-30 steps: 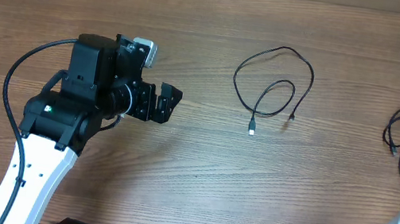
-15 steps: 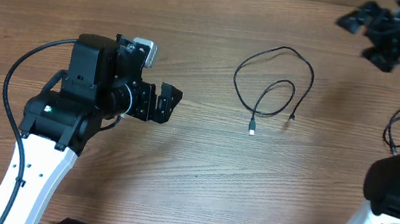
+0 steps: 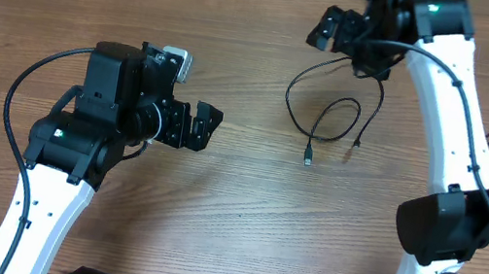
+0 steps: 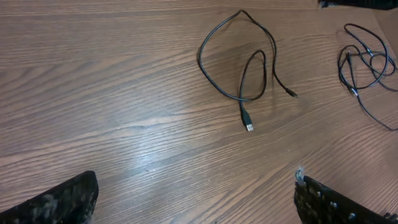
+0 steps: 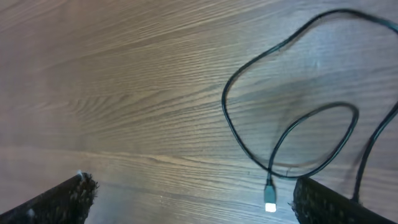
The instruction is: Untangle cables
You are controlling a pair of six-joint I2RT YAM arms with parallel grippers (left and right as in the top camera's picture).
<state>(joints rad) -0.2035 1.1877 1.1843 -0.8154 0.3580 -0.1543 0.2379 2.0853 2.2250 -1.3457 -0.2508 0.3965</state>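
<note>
While both stand apart and empty, the left pincer (image 3: 207,126) hovers over the desk's (image 3: 228,243) left half, a thin cable (image 4: 244,114) loops mid-desk below the right pincer (image 3: 328,29), and more cables (image 4: 351,59) tangle at the right edge. Light, limp cord: probably best pinched near its plug (image 4: 248,126).

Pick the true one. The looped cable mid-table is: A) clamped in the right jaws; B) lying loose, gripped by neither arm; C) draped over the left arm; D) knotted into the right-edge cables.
B: the looped cable lies flat on the table, with the right gripper holding its jaws open above it and the left gripper well away.
</note>
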